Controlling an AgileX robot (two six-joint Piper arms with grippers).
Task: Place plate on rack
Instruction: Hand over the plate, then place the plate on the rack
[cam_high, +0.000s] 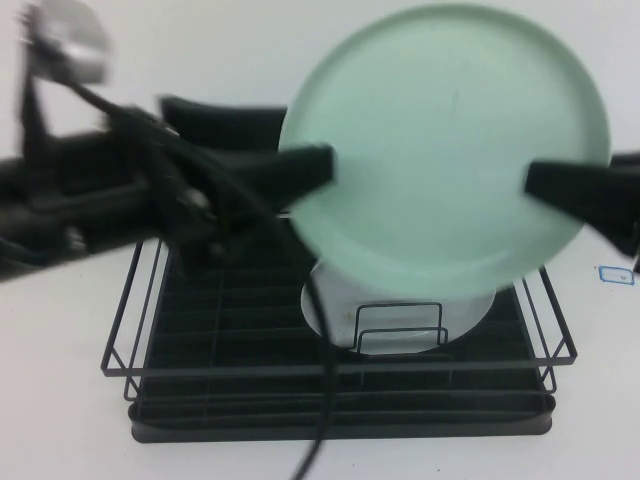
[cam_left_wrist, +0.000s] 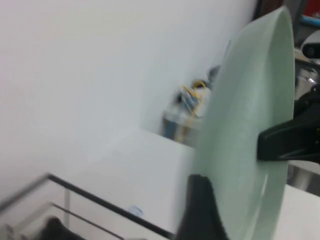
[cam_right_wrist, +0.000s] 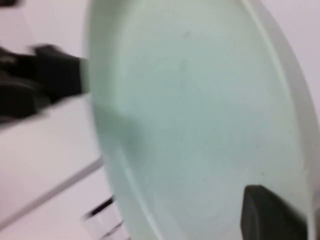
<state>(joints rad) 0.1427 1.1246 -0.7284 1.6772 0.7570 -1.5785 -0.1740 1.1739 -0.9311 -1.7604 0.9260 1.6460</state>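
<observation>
The left claw (cam_high: 318, 170) is open at one rim and the right claw (cam_high: 545, 180) clamps the opposite rim of the mint plate (cam_high: 450, 140), held tilted above the rack (cam_high: 340, 400). Beneath it, a white plate (cam_high: 345, 310) already stands in the rack's wire holders (cam_high: 400, 330) on the white tabletop (cam_high: 60, 400).

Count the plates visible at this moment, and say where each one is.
2. The mint-green plate is held on edge above the rack, in the right gripper. A white plate stands in the rack, partly hidden behind it; others could be hidden.
</observation>
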